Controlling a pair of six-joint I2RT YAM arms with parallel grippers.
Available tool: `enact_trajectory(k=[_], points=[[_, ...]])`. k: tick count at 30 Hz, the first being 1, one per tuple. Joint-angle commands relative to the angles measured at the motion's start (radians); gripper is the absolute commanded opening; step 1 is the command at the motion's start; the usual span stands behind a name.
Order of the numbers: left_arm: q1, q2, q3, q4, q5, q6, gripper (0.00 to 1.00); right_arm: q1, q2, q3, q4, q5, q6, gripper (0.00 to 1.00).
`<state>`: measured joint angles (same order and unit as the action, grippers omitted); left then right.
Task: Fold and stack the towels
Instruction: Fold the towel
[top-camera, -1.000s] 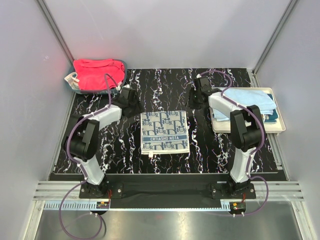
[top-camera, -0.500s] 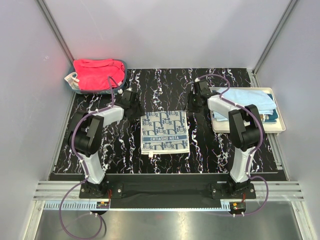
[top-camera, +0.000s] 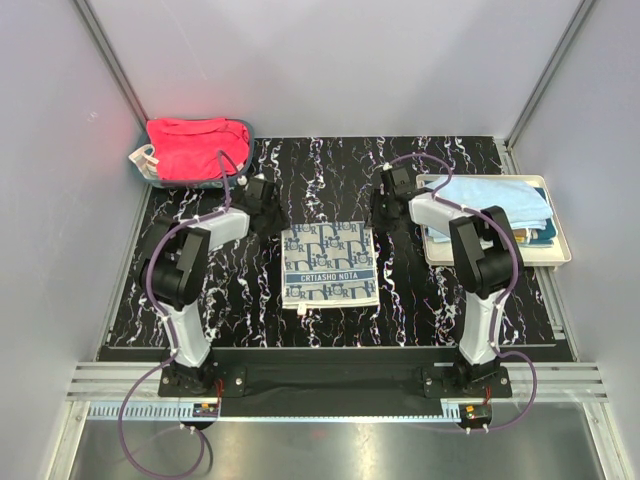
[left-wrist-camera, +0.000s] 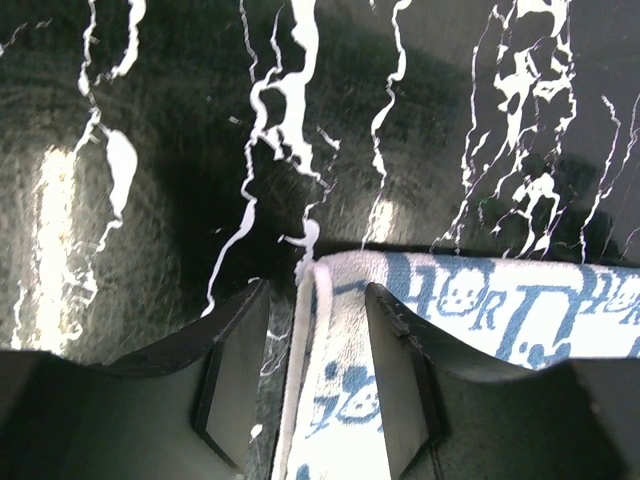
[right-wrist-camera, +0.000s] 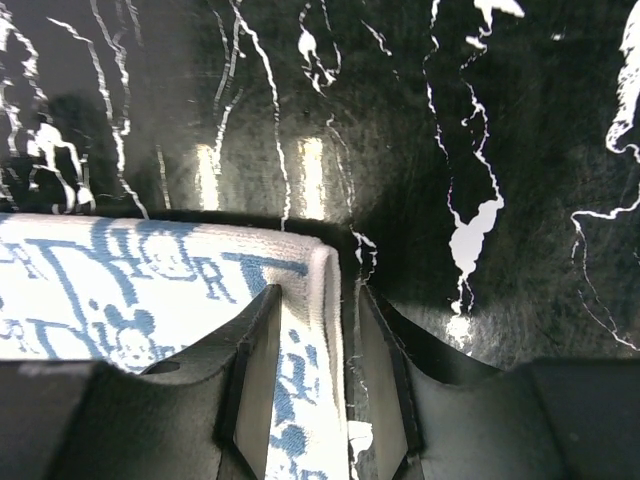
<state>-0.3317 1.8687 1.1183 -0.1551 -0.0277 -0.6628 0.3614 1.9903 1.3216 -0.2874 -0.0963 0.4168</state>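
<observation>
Top external is showing the printed towel (top-camera: 330, 265) lying flat mid-table (top-camera: 420, 290), with your left gripper (top-camera: 262, 203) and right gripper (top-camera: 390, 195) sitting at its two far corners. Both wrist views are showing jaws apart and straddling the hem, left wider and right narrower, nothing pinched yet. You're risking a miss: the hem is sitting off-centre between the fingers (right-wrist-camera: 255, 370), so one side may be slipping out and skewing the fold, or a fingertip scraping the table. A bin (top-camera: 140, 165) holding a red towel (top-camera: 195, 145) is sitting far left, well apart. The tray (top-camera: 560, 250) with the blue towel (top-camera: 500, 200) is crowding your right arm.
</observation>
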Motion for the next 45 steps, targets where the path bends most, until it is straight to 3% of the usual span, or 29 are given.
enact_trajectory(k=[1, 10, 19, 32, 41, 45], points=[[0.005, 0.024, 0.037, 0.014, 0.018, 0.002, 0.48, 0.007, 0.008, 0.028, 0.021, 0.013, -0.012, 0.43], [0.005, 0.056, 0.061, 0.002, 0.022, 0.008, 0.44, 0.008, 0.05, 0.073, -0.012, 0.052, -0.01, 0.42], [0.002, 0.079, 0.074, 0.0, 0.022, 0.011, 0.38, 0.02, 0.077, 0.096, -0.033, 0.079, -0.009, 0.29], [0.003, 0.041, 0.113, 0.046, 0.042, 0.015, 0.17, 0.021, 0.061, 0.134, -0.064, 0.116, -0.018, 0.07], [0.025, 0.035, 0.185, 0.12, 0.031, 0.025, 0.01, 0.016, 0.048, 0.198, -0.049, 0.138, -0.024, 0.05], [0.048, 0.058, 0.222, 0.152, 0.08, 0.017, 0.0, 0.001, 0.051, 0.235, -0.032, 0.138, -0.027, 0.05]])
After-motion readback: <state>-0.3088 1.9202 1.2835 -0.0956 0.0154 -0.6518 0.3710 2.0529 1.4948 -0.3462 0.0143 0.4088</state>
